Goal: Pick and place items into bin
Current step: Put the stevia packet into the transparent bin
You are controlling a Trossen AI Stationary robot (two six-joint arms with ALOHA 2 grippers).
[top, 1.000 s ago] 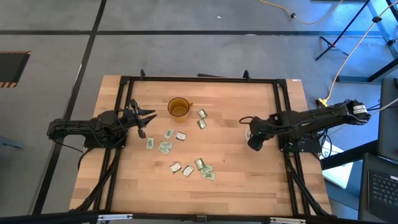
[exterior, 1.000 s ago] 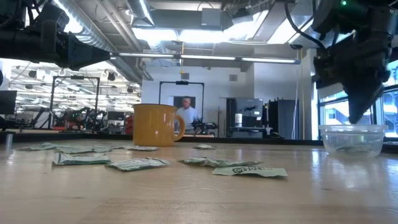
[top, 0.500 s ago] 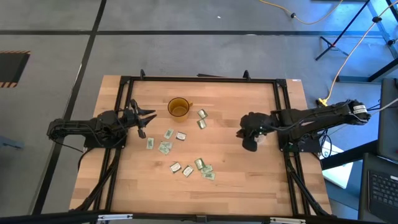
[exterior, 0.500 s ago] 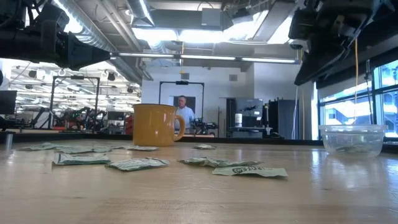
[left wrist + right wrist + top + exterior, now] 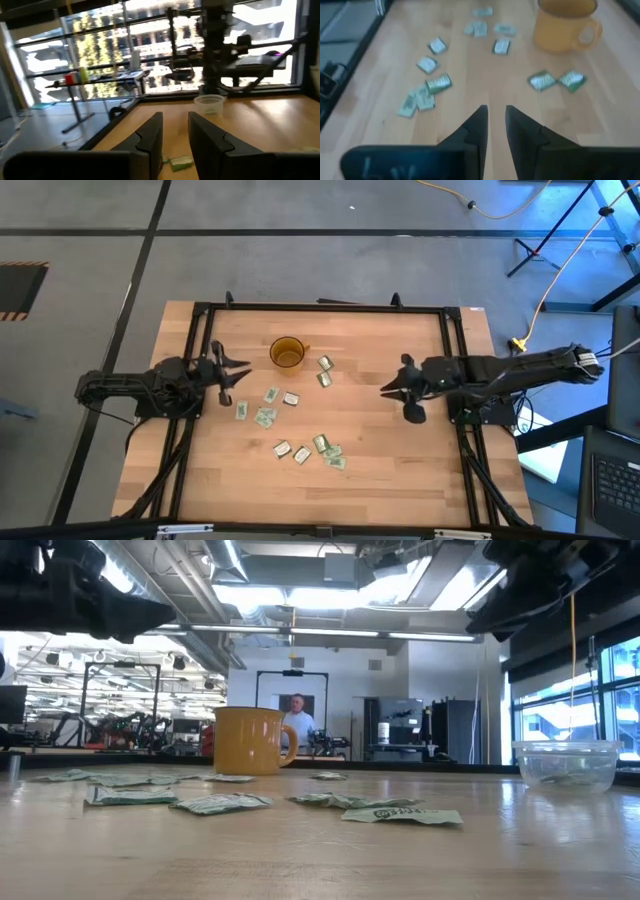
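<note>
The wooden counter (image 5: 370,460) has the amber mug (image 5: 287,353) up top and the clear bin (image 5: 566,762) over on the right side. The right end effector (image 5: 398,387) hovers near the bin with its fingers slightly apart and empty, while the left end effector (image 5: 230,372) waits at the left edge, also slightly parted. The green packets (image 5: 300,435) are scattered mid-counter between them.

Left arm: reaches in from the 9 o'clock edge of the worktop, raised and nearly level, wrist pointing toward 3 o'clock. Left end effector (image 5: 232,373) fingers (image 5: 150,136) slightly parted, nothing between them.

Right arm: extends from the 3 o'clock side, wrist aimed toward 9 o'clock. Right end effector (image 5: 398,385) fingers (image 5: 475,129) narrowly apart, empty, raised above the worktop.
</note>
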